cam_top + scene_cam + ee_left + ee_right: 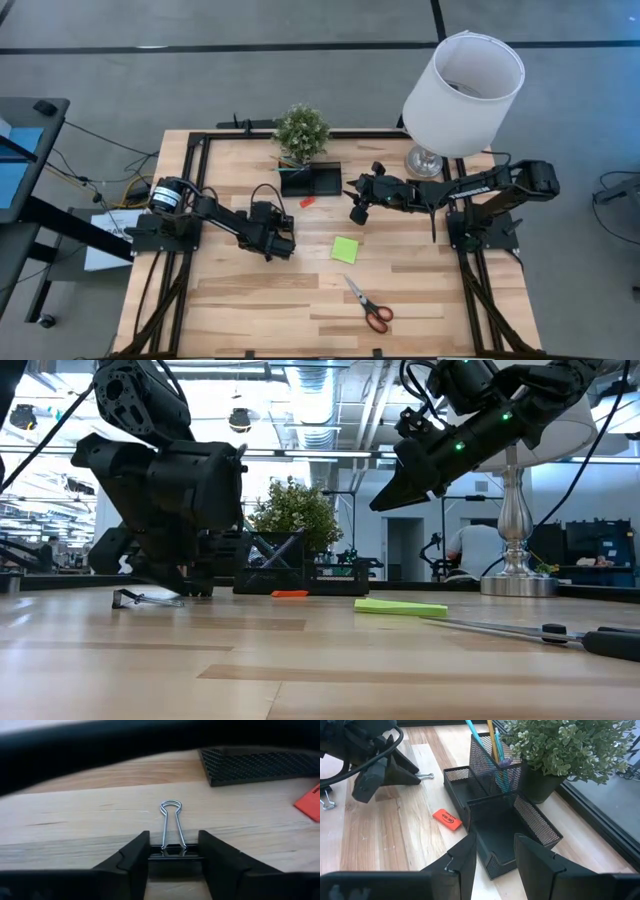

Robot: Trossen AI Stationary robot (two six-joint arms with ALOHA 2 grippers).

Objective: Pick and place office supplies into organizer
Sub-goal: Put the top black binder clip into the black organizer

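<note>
My left gripper (174, 854) is low on the wooden table (250, 310), left of centre, fingers clamped on a small black binder clip with silver wire handles (171, 827) resting on the wood. My right gripper (494, 854) hangs above the black mesh desk organizer (512, 822), fingers apart, holding nothing. Organizer sits at far centre, just in front of the green potted plant (302, 130), teal and yellow pens (487, 740) upright in its tall cup. Small red eraser (447, 819) lies just beside it; lime-green sticky-note square (345, 249) mid-table; red-handled scissors (368, 305) near edge
</note>
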